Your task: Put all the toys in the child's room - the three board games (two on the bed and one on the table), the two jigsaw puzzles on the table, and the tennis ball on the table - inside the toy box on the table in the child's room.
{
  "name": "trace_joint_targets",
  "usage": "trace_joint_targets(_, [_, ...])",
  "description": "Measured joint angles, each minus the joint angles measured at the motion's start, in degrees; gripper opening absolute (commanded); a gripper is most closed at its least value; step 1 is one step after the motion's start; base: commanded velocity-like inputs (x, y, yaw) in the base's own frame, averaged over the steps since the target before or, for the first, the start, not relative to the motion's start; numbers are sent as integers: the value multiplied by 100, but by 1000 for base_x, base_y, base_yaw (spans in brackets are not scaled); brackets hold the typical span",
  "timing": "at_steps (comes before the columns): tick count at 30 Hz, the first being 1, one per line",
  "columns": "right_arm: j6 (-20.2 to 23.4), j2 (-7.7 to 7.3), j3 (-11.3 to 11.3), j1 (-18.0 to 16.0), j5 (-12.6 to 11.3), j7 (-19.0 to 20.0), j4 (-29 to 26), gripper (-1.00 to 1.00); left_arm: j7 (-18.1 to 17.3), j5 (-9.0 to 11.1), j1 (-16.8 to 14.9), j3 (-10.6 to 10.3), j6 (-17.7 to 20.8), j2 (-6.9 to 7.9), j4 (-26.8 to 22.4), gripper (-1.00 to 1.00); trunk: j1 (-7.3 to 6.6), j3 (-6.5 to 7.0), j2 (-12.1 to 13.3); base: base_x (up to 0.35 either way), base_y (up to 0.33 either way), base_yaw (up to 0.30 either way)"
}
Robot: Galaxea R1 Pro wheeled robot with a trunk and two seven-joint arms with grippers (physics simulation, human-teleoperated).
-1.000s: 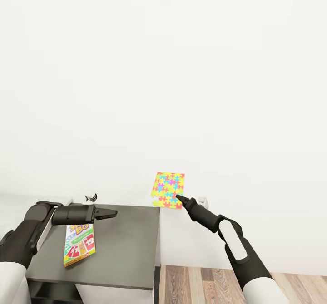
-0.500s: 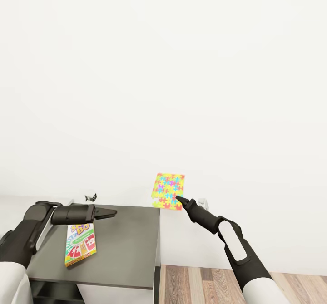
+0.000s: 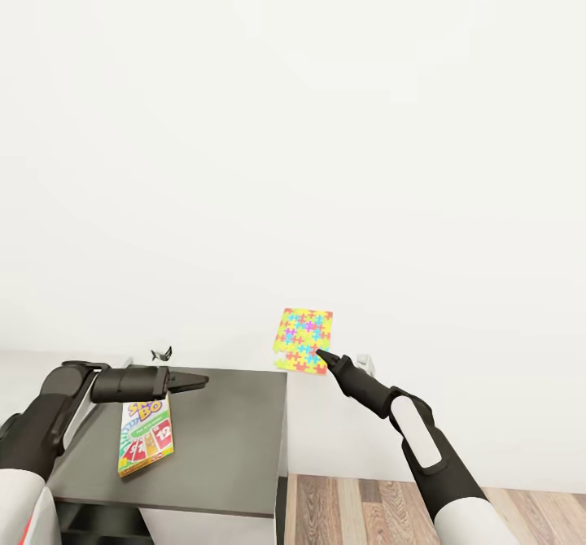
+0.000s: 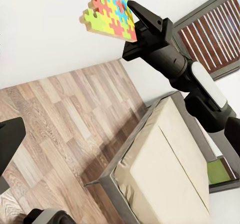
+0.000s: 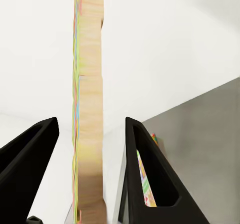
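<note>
My right gripper (image 3: 321, 355) is shut on the lower corner of a jigsaw puzzle (image 3: 303, 340), a yellow slab with many-coloured pieces, held upright in the air before the white wall. The right wrist view shows the jigsaw puzzle (image 5: 89, 108) edge-on between the two fingers. A pale, green-edged board game (image 3: 145, 439) rests on the dark grey section of the table (image 3: 232, 447), under my left wrist. My left gripper (image 3: 199, 381) reaches to the right above that dark top with nothing in it. Its fingers look like one wedge, so their state is unclear.
A small black and white part of my left gripper shows near the table's back edge. Wooden floor (image 3: 366, 512) lies right of the table. In the left wrist view, the bed (image 4: 160, 169) stands on the floor beyond my right arm.
The board game has stayed in place on the dark top. The small black part of my left gripper looks the same. Both arms have stayed almost still.
</note>
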Motion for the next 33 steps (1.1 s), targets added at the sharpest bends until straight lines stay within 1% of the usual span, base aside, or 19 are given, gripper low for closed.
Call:
trace_joint_targets(5, [-6, 6, 8, 1, -1, -11, -6, -100, 0, 1, 0, 1, 0, 7, 0, 100, 0, 0, 0, 0, 0, 4])
trace_joint_targets(8, [-8, 8, 9, -1, -2, -14, -8, -100, 0, 1, 0, 1, 0, 7, 0, 100, 0, 6, 0, 0, 0, 132])
trace_joint_targets(33, [-10, 9, 36, 0, 10, -12, -8, -100, 0, 1, 0, 1, 0, 9, 0, 100, 0, 102, 0, 0, 0, 264])
